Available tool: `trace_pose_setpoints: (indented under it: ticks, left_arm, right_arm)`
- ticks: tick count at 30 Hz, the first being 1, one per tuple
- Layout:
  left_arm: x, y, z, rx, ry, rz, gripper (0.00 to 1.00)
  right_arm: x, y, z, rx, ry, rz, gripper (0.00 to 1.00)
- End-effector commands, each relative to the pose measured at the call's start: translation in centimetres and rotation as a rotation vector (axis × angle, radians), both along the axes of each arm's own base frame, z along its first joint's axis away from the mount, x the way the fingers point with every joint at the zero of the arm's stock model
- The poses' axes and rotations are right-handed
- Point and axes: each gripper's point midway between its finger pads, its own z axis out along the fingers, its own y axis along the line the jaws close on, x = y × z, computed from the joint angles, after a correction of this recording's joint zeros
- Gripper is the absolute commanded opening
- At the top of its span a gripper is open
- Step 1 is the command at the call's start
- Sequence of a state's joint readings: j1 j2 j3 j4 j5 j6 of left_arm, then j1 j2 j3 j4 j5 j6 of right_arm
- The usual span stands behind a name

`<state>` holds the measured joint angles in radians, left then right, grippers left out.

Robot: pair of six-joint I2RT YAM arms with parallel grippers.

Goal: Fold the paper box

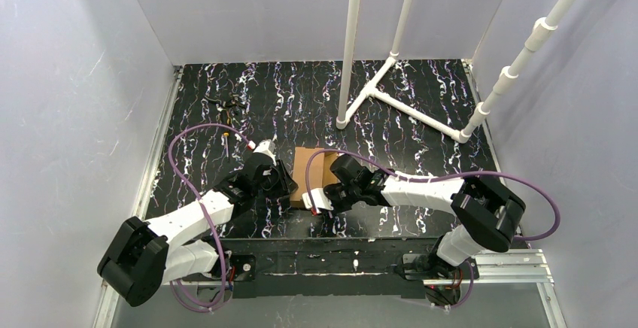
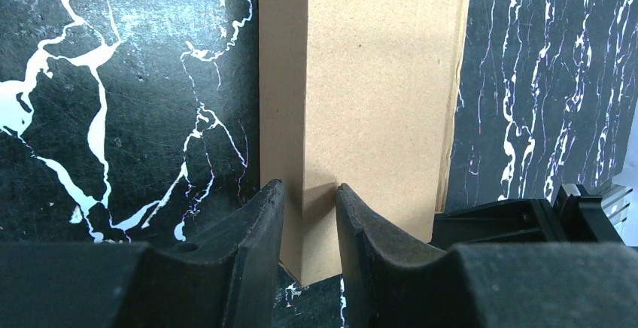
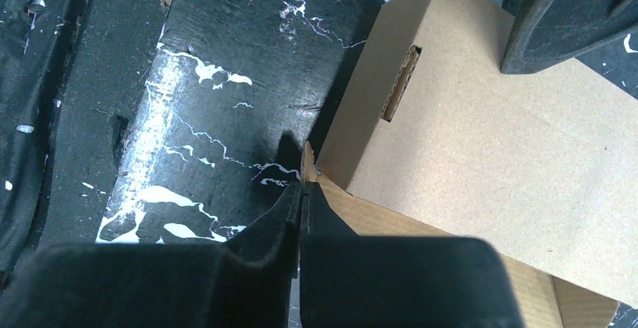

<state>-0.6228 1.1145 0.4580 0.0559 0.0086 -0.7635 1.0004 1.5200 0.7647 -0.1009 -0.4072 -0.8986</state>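
The box point(image 1: 308, 164) lies on the black, white-veined counter point(image 1: 421, 129), near the front edge and between the two arms. It is partly folded: brown cardboard with one broad panel facing up and a narrower panel bent down along one long side. The left arm point(image 1: 192, 219) reaches in from the left and the right arm point(image 1: 421, 189) from the right. Their wrists meet over the near end of the box.

The left jaws stand a little apart, one on each side of the crease where the two panels meet. In the left wrist view the cardboard fills the gap and both fingers point(image 2: 263, 230) seem to touch it. They look to be pinching the box at that ridge, though the contact lies in shadow.

The right jaws are pressed together on a thin flap edge at the box's corner, and a small tip of cardboard sticks up just past them. Beside it a side wall has a slit point(image 3: 399, 83) that bares the corrugated core. A ribbed layer lies under the top panel. A black finger point(image 3: 557, 19) of the left arm sits at the near part of that panel.

A white pipe frame point(image 1: 376, 87) stands on the far half of the counter, well apart from the box. Purple cables point(image 1: 192, 136) loop over both arms.
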Motion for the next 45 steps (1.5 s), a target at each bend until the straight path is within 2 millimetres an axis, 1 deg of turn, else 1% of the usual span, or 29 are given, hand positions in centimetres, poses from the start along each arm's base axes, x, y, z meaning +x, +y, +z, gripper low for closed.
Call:
trace_pose_setpoints:
  ticks: [1,7,10,17,24,28,31,36,38,41,45]
  left_arm:
    - [-1.2,1.8,-2.4,0.082,0.066,0.017,0.29]
    - [-1.1,1.6,-2.0,0.071,0.060,0.013,0.29]
    - [-1.1,1.5,-1.9,0.067,0.059,0.012,0.29]
    - [-1.0,1.3,-1.7,0.059,0.061,0.011,0.29]
    - [-1.0,1.3,-1.6,0.052,0.060,0.015,0.29]
    - [-1.0,1.3,-1.7,0.053,0.065,0.017,0.29]
    - [-1.0,1.2,-1.6,0.053,0.063,0.016,0.29]
    - [-0.6,1.0,-1.3,0.042,0.051,0.018,0.29]
    - [-0.7,1.0,-1.3,0.041,0.051,0.019,0.29]
    - [-0.7,1.1,-1.3,0.041,0.050,0.019,0.29]
    - [-0.8,1.1,-1.4,0.041,0.054,0.020,0.29]
  right_arm:
    - [-1.6,-1.8,-1.1,-0.065,0.082,0.006,0.10]
    - [-1.9,-1.0,-0.5,-0.052,0.088,0.017,0.24]
    - [-2.1,-0.7,-0.2,-0.052,0.083,0.021,0.26]
    - [-1.7,0.1,0.3,-0.053,0.025,0.008,0.32]
    - [-0.8,0.8,0.9,-0.049,-0.041,-0.026,0.33]
    - [-0.2,0.9,1.5,-0.044,-0.074,-0.033,0.38]
    - [-0.3,0.8,1.6,-0.045,-0.080,-0.021,0.41]
    - [-0.8,1.0,1.6,-0.041,-0.067,-0.007,0.39]
    - [-0.9,1.1,1.6,-0.039,-0.067,-0.008,0.33]
    - [-0.2,1.3,1.9,-0.028,-0.088,-0.047,0.25]
    - [0.6,1.5,2.4,-0.018,-0.107,-0.087,0.18]
